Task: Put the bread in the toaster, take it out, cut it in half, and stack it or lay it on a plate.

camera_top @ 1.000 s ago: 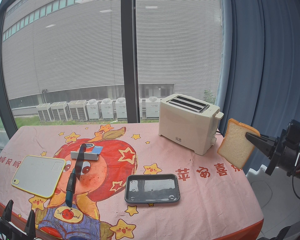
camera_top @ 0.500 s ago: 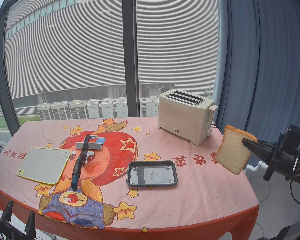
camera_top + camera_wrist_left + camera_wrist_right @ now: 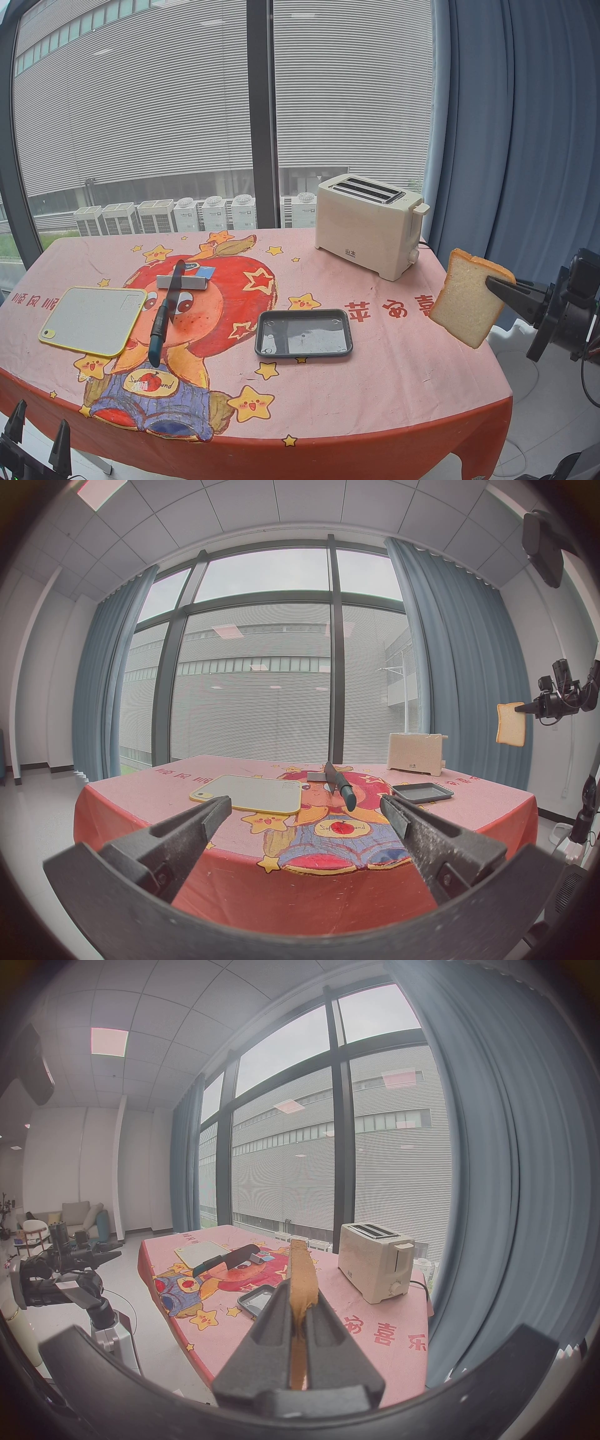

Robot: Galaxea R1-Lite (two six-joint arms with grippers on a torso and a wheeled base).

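I have right gripper [image 3: 494, 284] pinching pale square bread slice [image 3: 465, 303] by crust edge, in air off right end of pink-clothed table [image 3: 387, 375]. Cream two-slot toaster [image 3: 365, 228] lies ahead-left of slice, slots running diagonally (slice tilted, needs squaring). Left gripper [image 3: 304, 802] spread, well apart.

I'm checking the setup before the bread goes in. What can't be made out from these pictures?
Inside of the toaster slots: head view, hidden by its own walls.
Faces of the bread: right wrist view, seen edge-on, lower part covered by the right tool.
Most of the left tool: head view, cut off by the bottom edge.
Cutting edge of the knife: too small in every view.
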